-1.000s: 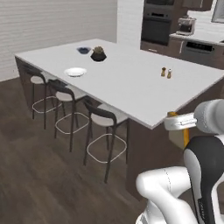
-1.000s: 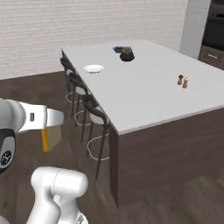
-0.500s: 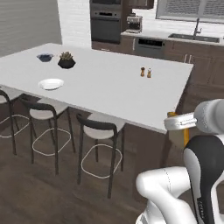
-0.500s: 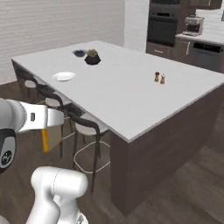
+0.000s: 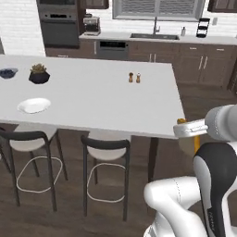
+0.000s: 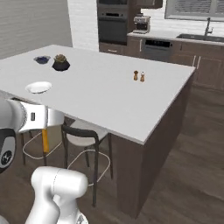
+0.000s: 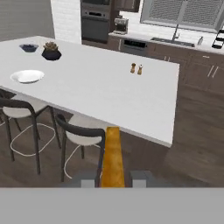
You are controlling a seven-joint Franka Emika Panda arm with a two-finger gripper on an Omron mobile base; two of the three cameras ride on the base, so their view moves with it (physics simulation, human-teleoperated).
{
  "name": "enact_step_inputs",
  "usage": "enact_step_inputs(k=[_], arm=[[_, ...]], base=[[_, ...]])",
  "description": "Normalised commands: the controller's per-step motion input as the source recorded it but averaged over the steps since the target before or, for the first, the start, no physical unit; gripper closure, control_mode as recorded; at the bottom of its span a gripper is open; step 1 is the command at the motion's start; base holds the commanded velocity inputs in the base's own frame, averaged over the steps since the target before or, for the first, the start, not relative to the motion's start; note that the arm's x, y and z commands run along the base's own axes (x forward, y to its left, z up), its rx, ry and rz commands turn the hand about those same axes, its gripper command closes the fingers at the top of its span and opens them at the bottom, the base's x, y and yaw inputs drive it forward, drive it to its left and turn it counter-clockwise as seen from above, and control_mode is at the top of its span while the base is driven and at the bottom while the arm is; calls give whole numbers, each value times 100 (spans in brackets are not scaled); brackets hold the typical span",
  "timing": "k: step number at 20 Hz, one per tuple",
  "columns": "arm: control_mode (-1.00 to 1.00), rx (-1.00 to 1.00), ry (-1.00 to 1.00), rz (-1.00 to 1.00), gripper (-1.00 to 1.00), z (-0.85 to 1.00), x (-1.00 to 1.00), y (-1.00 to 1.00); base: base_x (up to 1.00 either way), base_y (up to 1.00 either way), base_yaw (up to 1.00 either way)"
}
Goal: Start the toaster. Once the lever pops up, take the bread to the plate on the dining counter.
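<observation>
Bread [image 7: 113, 157], gripped edge-on in the pincer [image 7: 113, 178], points its long axis toward the surface [image 7: 109, 94]. Plate [image 7: 27, 76] lies far ahead-left, near the stool side.

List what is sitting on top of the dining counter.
On the dining counter: the white plate, with nothing on it, a dark potted plant, a bowl of blue berries, and two small shakers. Nothing appears covered.

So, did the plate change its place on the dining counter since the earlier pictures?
No. The plate lies near the stool-side edge of the dining counter, in front of the dark plant pot, as before. The whole picture shifted because the base drove.
</observation>
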Motion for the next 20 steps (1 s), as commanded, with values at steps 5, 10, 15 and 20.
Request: enact_step_inputs(k=[5, 10, 15, 20], arm=[[100, 0, 0, 0, 100, 0, 0, 0], [100, 0, 0, 0, 100, 0, 0, 0], [100, 0, 0, 0, 100, 0, 0, 0], [100, 0, 0, 0, 100, 0, 0, 0]], base=[[0, 100, -38], [0, 100, -36], [0, 100, -41], [0, 100, -36]])
